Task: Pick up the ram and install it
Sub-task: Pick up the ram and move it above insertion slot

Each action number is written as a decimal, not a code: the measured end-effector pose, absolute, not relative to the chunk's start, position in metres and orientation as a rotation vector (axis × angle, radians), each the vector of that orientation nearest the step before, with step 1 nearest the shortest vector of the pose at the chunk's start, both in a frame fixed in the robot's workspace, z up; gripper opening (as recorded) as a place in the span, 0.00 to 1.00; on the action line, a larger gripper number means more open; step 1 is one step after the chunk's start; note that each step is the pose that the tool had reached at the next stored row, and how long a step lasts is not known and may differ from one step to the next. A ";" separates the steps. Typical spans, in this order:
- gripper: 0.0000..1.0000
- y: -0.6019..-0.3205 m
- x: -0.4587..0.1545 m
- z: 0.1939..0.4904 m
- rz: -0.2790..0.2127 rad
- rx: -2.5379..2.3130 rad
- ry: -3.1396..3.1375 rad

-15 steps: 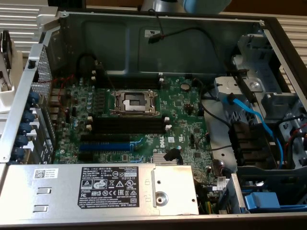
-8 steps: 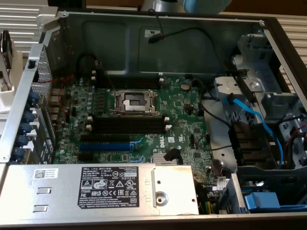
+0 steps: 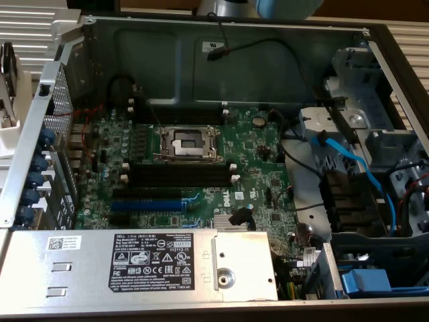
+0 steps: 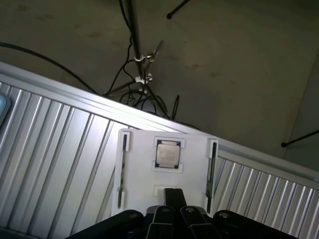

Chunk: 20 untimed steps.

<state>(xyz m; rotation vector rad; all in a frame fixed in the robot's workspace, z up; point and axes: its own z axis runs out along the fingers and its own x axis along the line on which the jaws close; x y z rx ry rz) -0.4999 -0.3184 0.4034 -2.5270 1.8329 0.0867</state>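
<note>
Black pincer [image 4: 172,195]: shut tight, fingers pressed together, nothing held between them. Hangs above a flat white plastic holder [image 4: 142,174], tips over the holder's nearest edge.

The ram [image 4: 212,169], a long thin green-tinged circuit-board stick: stands on edge in a slot along one long side of the holder, just ahead of the pincer and off to one flank. Apart from the fingers, untouched. Matching thin dark stick [image 4: 121,172] on edge along the opposite side, also ahead of the pincer, on the other flank. Between the two, straight ahead of the tips, a square silver processor chip [image 4: 168,153] seated flat in a recess.

Under holder and pincer, a ribbed silvery metal tabletop [image 4: 55,164]. Past the table's far rim, grey floor [image 4: 234,55] with black cables [image 4: 144,97] gathered at a thin dark pole [image 4: 131,30].

Exterior view: open grey metal computer case [image 3: 268,54], green motherboard [image 3: 261,181] inside. Near its middle, an open metal processor socket [image 3: 186,142]. Just beside that, long black plastic slots [image 3: 177,176], apparently bare. Next to those, a blue slot [image 3: 147,204]. Grey power-supply box with white label [image 3: 134,261] along the case's near edge. Blue cables [image 3: 358,168] toward the exterior view's right. Cannot tell where the case lies relative to the pincer.
</note>
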 end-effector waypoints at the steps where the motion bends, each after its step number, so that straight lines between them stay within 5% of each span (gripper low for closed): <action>1: 0.10 -0.318 -0.500 0.403 0.080 -2.532 1.837; 20: 0.10 -0.319 -0.498 0.370 0.052 -2.556 1.849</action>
